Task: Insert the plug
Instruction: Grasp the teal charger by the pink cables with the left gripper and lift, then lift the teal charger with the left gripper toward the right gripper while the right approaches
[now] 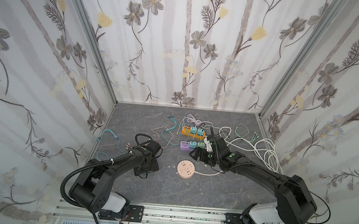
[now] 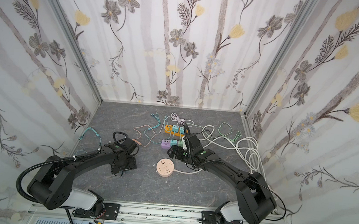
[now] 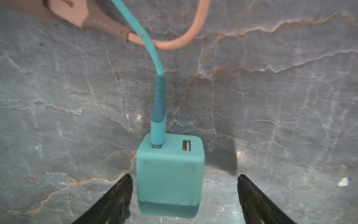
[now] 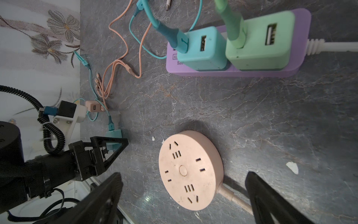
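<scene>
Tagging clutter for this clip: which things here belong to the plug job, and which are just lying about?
Job:
- teal charger cube, inside the open left end effector
- round pink socket, ahead of the open right end effector

Lying about:
- purple strip
- orange strip
- white cable coil
- loose pink charger

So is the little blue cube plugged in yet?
No. The blue cube sits on the table between the open fingers of the left hand.

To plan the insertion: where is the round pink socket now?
In both top views the round pink socket lies near the middle of the grey table, just in front of the purple power strip, its cord running to the right.
</scene>
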You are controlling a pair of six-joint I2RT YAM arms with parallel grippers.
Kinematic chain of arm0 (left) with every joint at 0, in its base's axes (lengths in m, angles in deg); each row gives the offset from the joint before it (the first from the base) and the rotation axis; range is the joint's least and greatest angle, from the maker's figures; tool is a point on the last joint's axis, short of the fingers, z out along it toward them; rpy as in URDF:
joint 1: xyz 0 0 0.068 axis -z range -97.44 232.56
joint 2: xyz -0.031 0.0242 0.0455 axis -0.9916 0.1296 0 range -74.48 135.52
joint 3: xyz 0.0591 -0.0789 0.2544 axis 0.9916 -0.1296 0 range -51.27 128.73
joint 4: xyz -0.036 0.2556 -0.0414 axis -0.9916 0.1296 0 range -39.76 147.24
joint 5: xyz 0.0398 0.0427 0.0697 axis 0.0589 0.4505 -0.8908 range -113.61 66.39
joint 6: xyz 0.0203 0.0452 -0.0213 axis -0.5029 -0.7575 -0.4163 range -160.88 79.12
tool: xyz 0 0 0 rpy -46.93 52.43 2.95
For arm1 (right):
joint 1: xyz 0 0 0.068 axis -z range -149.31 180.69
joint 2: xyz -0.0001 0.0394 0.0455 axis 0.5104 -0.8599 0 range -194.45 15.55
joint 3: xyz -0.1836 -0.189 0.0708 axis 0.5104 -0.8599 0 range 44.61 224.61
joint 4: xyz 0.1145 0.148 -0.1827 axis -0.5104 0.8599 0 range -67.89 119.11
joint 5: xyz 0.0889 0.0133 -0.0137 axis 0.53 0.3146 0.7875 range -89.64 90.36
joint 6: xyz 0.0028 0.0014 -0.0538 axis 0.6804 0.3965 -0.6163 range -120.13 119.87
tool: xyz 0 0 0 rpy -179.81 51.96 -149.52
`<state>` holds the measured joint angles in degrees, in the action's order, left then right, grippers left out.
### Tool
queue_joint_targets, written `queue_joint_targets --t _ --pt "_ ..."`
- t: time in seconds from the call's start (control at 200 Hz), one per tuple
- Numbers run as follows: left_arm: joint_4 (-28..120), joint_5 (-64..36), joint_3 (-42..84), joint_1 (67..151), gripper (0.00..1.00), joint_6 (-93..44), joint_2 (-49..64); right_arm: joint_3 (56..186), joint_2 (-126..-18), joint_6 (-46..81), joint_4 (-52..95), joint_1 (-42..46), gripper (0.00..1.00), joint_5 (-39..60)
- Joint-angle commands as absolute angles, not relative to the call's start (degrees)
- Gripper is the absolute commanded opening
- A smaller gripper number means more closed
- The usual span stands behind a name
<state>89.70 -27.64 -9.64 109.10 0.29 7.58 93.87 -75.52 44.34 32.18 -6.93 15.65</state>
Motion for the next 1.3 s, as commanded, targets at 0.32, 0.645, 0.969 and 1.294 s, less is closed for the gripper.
queue_joint_targets --t 0.32,0.645,0.969,1.294 --pt "91.57 -29.42 -9.44 109.32 0.63 -1.83 8.56 95.19 -76.12 43.9 32.41 -7.31 0.99 16.14" --pt "90.94 -29.01 -10.24 109.45 0.44 -2.98 7.89 96.2 -78.14 43.77 33.19 -7.71 0.99 16.16" --pt "89.31 -27.19 -9.58 112.55 0.28 -3.48 7.92 96.28 -78.06 43.92 33.46 -7.89 0.99 15.56" --pt "88.91 -31.35 -7.34 118.39 0.0 -5.75 7.04 96.56 -77.67 43.28 34.41 -7.93 0.99 14.38"
